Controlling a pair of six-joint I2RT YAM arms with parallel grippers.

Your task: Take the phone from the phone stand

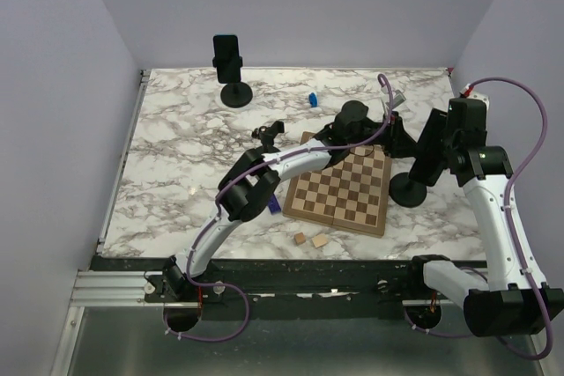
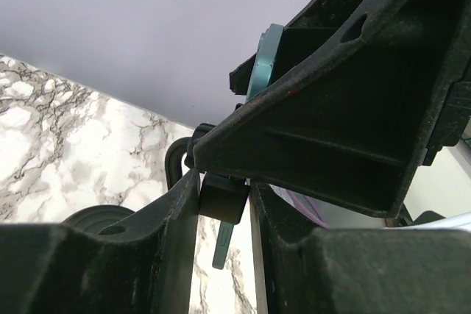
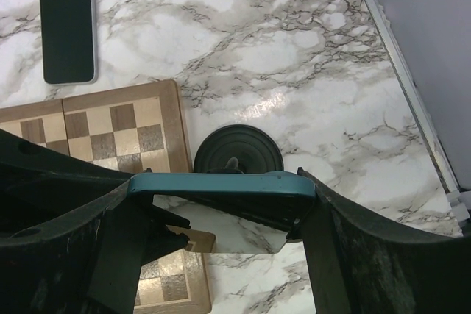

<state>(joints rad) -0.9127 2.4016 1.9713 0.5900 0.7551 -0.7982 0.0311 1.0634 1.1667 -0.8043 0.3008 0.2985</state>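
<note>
A phone in a teal case (image 3: pixel 221 184) stands over the round black base (image 3: pixel 238 151) of a phone stand, right of the chessboard. My right gripper (image 3: pixel 224 198) is shut on the phone's two side edges from above. In the top view the right gripper (image 1: pixel 438 140) holds the dark phone (image 1: pixel 429 154) above the stand's base (image 1: pixel 408 190). My left gripper (image 1: pixel 393 134) reaches in from the left. In the left wrist view it (image 2: pixel 224 198) is shut on a black block of the stand (image 2: pixel 221 198), just under the teal phone edge (image 2: pixel 263 60).
A wooden chessboard (image 1: pixel 344 189) lies mid-table under the left arm. A second stand with a dark phone (image 1: pixel 226 57) is at the back left. Another phone (image 3: pixel 68 26) lies flat beyond the board. Two small wooden blocks (image 1: pixel 310 239) sit near the front edge, and a small blue object (image 1: pixel 311 99) sits further back.
</note>
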